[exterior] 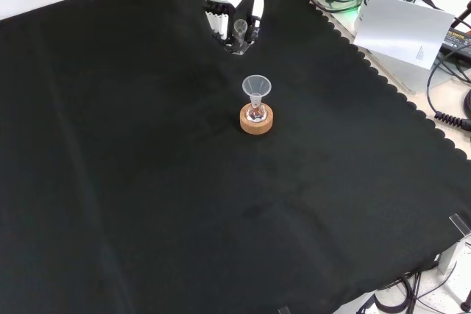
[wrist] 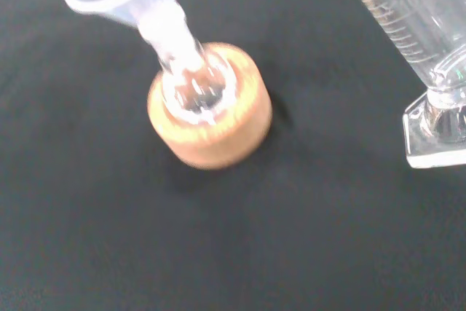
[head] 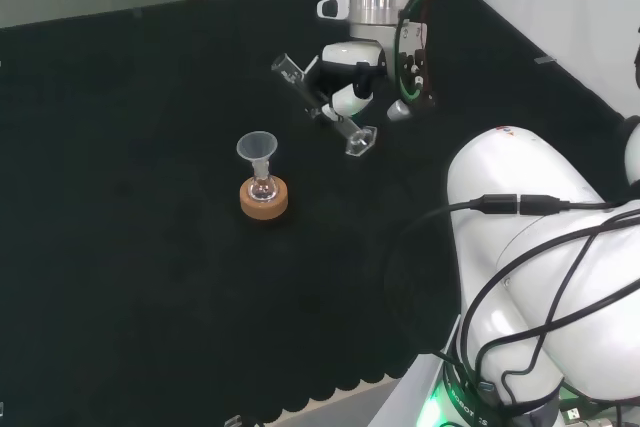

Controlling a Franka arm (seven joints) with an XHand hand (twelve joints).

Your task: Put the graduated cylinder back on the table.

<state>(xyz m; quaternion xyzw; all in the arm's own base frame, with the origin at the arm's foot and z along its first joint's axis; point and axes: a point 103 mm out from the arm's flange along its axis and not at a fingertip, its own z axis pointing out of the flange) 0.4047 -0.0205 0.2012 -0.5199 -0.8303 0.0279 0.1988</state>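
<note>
Head view: tabletop [head: 150, 247] draped in black cloth, scalloped at its near edge.
Robot hand [head: 345, 82] curled round a tilted graduated cylinder [head: 325, 107], held above the cloth, base lower and pointing toward the arm. Below and left of the robot hand, apart from it: small flask [head: 263, 188] on a cork ring [head: 264, 200], clear funnel [head: 257, 148] in its neck. Flask contents hard to make out.
</note>
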